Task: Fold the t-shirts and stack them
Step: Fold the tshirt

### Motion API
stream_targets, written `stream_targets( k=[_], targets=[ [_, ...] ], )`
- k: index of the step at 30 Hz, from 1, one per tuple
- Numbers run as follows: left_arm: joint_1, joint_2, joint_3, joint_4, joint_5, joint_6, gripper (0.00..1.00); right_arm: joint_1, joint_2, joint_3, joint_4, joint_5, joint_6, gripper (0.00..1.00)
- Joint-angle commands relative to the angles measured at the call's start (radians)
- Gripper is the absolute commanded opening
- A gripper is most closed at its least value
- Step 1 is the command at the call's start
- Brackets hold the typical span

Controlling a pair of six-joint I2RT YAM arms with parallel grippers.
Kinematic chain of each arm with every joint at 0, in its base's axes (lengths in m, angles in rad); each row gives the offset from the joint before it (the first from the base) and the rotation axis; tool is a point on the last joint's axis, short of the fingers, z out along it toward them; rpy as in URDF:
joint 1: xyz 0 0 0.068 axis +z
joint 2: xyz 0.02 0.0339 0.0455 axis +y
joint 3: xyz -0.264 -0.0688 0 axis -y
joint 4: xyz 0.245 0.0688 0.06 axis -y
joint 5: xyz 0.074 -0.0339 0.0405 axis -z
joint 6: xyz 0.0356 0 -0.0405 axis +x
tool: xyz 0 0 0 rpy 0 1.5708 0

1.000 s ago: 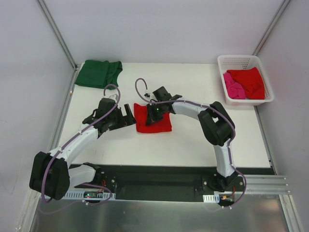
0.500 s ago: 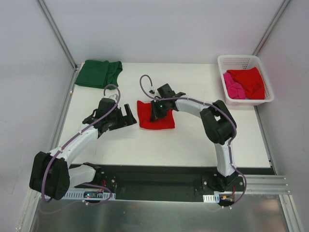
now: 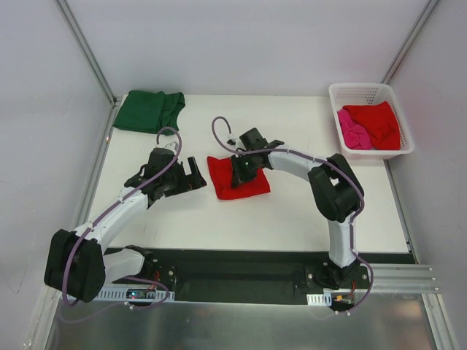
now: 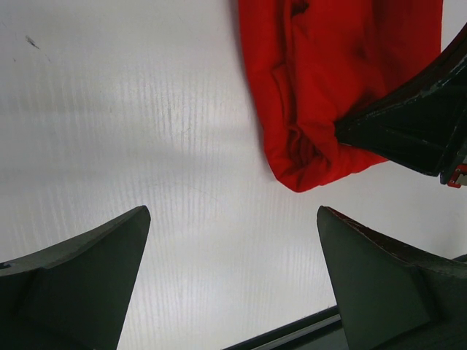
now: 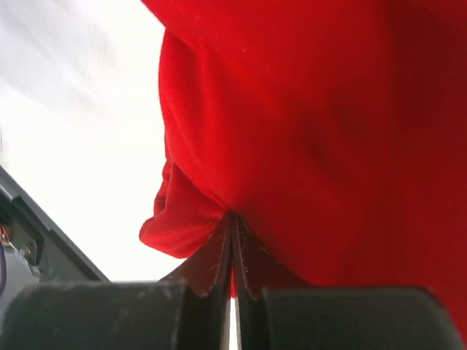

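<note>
A folded bright red t-shirt [image 3: 253,188] [image 4: 314,95] [image 5: 306,109] lies mid-table. My right gripper [image 3: 239,173] [image 5: 233,216] rests on its left part, jaws shut, with a pinch of the red cloth at the tips. My left gripper [image 3: 195,175] [image 4: 233,211] hovers just left of the shirt over bare table, wide open and holding nothing. A folded dark green t-shirt [image 3: 149,111] lies at the far left corner. Another red t-shirt [image 3: 376,124] and a pink one [image 3: 352,133] sit crumpled in the basket.
A white lattice basket [image 3: 368,89] stands at the far right corner. The right arm's fingers [image 4: 408,124] show at the right edge of the left wrist view, beside the shirt. A black rail runs along the near table edge [image 3: 241,266].
The right gripper has slid a little to the right, and the red t-shirt has shifted and turned slightly with it. The left arm has stayed put.
</note>
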Motion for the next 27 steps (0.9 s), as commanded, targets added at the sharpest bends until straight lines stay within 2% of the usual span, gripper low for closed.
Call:
stream_targets(
  k=[1, 9, 13, 17, 23, 27],
  targets=[
    [0.007, -0.037, 0.010, 0.000, -0.008, 0.015, 0.99, 0.026, -0.070, -0.036, -0.068, -0.038, -0.056, 0.01],
    [0.009, -0.034, 0.010, 0.002, -0.002, 0.006, 0.99, 0.069, -0.069, -0.041, -0.092, -0.166, -0.113, 0.01],
    [0.009, -0.029, 0.016, 0.003, 0.021, 0.012, 0.99, 0.092, -0.098, -0.062, -0.098, -0.165, -0.122, 0.03],
    [0.007, -0.018, 0.020, 0.003, 0.058, 0.014, 0.99, 0.098, -0.200, -0.108, -0.077, -0.086, -0.101, 0.33],
    [0.000, 0.035, 0.018, 0.023, 0.116, 0.011, 0.99, 0.097, -0.369, -0.153, -0.072, 0.178, -0.055, 0.38],
    [-0.040, 0.069, 0.018, 0.052, 0.138, 0.003, 0.99, 0.083, -0.477, -0.153, -0.084, 0.286, -0.026, 0.45]
  ],
)
